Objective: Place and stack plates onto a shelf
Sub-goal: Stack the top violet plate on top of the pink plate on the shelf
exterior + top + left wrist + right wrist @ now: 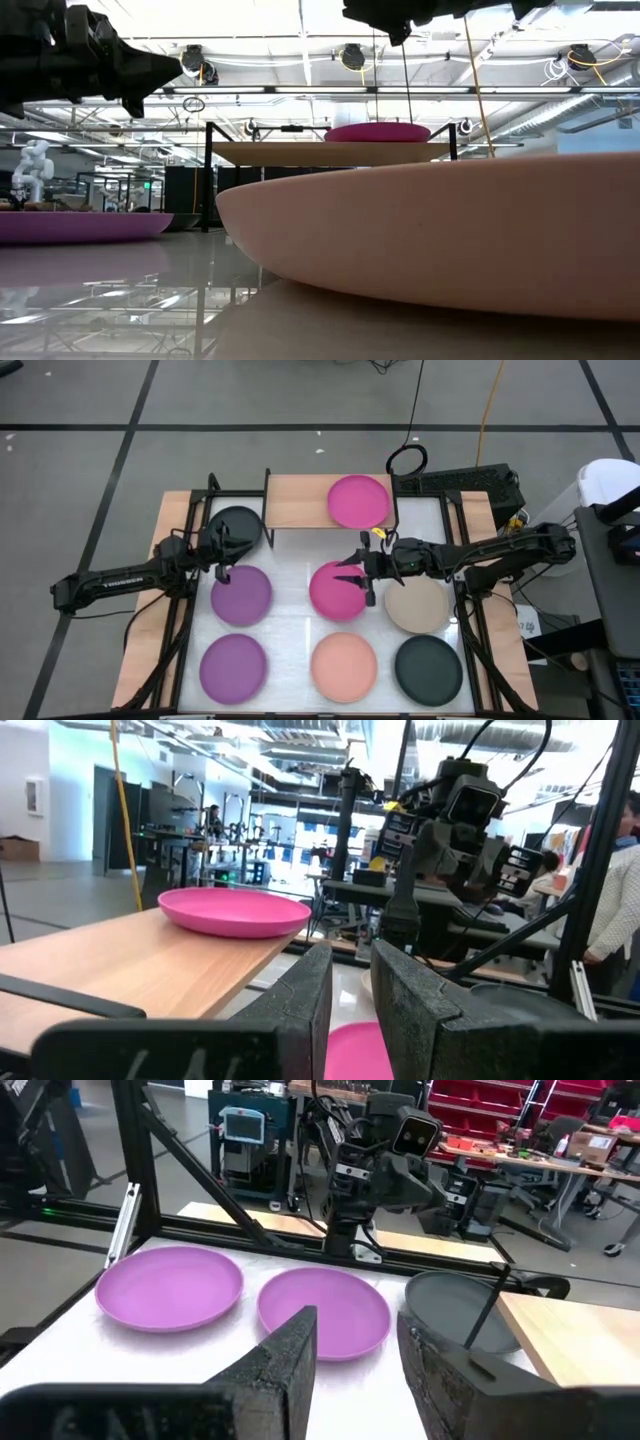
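Note:
The light-wood shelf (300, 501) stands at the table's far edge with one magenta plate (359, 500) resting flat on it. Seven plates lie flat on the white table: a black plate (237, 526) beside the shelf's left leg, two purple plates (241, 595) (233, 666), a second magenta plate (336, 592), a peach plate (343, 664), a beige plate (418, 607) and a second black plate (428, 668). My left gripper (222, 563) hovers open between the far black plate and the purple one. My right gripper (354, 573) hovers open over the table's magenta plate. Both are empty.
Black frame rails (467, 622) run along the table's left and right sides. The shelf's thin black legs (268, 520) stand close to the far black plate. Free shelf surface lies left of the magenta plate (235, 910). A person's sleeve (615, 910) shows beyond the table.

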Robot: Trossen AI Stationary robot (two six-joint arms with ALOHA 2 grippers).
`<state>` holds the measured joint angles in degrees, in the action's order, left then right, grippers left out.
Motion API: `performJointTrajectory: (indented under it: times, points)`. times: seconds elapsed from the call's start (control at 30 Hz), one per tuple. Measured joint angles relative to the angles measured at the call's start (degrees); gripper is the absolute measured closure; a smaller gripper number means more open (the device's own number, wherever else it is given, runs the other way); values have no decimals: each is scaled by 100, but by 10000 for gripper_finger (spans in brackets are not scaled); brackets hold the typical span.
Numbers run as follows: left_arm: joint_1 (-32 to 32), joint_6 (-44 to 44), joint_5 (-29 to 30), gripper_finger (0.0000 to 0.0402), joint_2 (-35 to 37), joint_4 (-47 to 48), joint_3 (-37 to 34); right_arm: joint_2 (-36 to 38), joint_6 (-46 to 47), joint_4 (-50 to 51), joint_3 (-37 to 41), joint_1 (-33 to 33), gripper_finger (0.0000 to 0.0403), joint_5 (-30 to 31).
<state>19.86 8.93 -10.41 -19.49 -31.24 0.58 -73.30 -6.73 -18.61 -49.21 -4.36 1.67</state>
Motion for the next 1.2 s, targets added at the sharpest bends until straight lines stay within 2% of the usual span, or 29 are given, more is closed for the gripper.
performJointTrajectory:
  times: [0.2,0.3,0.37,0.47,0.6,0.73,0.93,1.2]
  points:
    - [-2,-86,-6,325,0,-130,7,0,-43,-16,0,0,278,1]
    - [-14,-279,-373,325,2,141,328,0,-117,-46,0,0,278,2]
    - [-83,-587,-494,325,0,982,773,0,-145,-46,0,0,278,1]
    - [-273,-1025,-103,325,-237,2845,1705,1,-148,-46,0,0,278,2]
    - [-586,-1210,711,325,-963,5032,2870,2,-148,-128,2,0,278,0]
    - [-744,-1058,1048,325,-1801,6252,3514,2,-148,-218,2,0,278,0]
    - [-952,-1320,1088,325,-3171,6947,3563,2,-3,-206,2,0,278,-11]
    - [-1252,-2371,1096,325,-4725,6949,3563,2,63,-129,2,-24,278,-22]
